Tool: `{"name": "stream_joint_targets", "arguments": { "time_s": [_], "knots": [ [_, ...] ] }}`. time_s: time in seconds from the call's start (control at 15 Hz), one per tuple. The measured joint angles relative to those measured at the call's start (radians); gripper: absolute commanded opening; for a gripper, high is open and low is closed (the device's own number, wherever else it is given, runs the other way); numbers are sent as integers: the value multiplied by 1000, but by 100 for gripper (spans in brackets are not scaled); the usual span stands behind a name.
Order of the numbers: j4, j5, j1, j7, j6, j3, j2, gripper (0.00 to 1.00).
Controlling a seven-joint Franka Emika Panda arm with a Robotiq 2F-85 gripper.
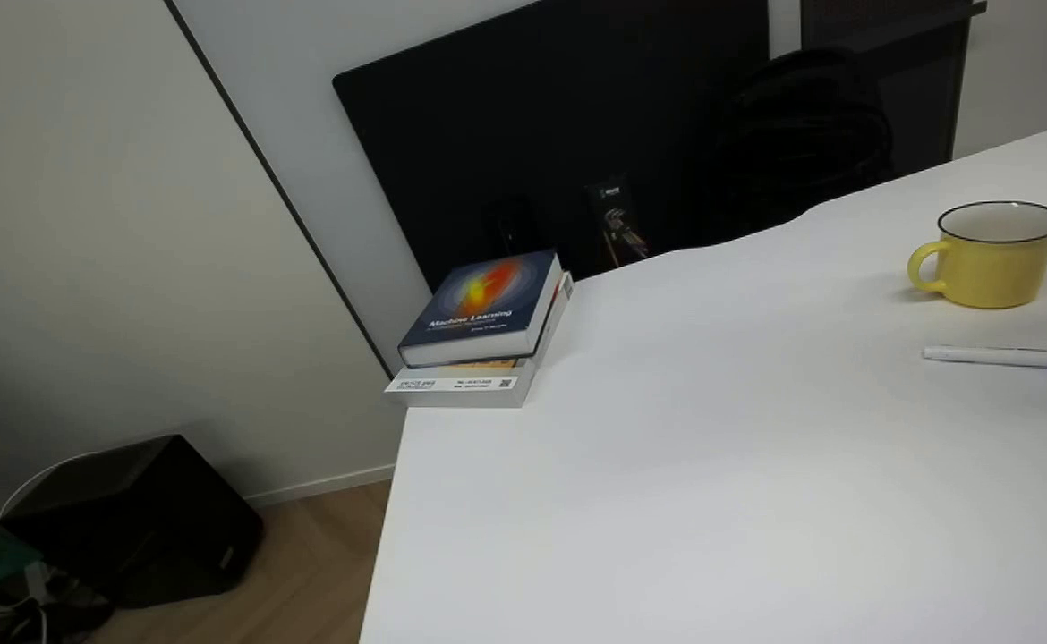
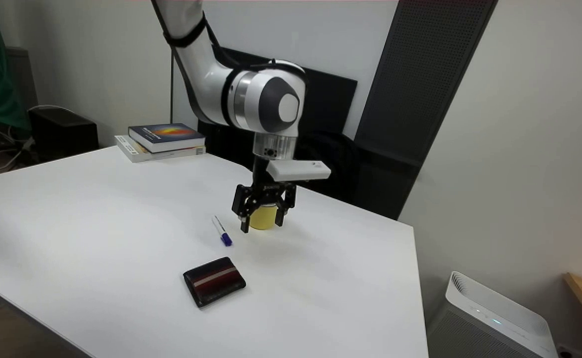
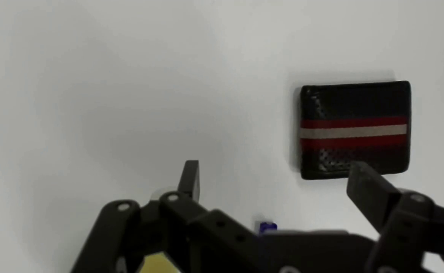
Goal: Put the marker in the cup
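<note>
Your white robot arm aims its black two-finger gripper downward, spread wide, holding nothing. The slim white, blue-ended marker lies on the white table, its blue end between the fingers in your wrist view.

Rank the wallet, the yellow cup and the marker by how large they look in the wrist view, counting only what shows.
1. Wallet, largest, nearly all in sight.
2. Yellow cup, just a patch showing past the gripper.
3. Marker, smallest, only part of its blue end showing.
</note>
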Motion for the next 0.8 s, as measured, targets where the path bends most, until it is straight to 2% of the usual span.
{"name": "stream_joint_targets", "arguments": {
  "time_s": [0.47,0.8],
  "knots": [
    [31,-16,0,2,66,56,42,100],
    [31,-2,0,28,89,70,56,100]
  ]
}}
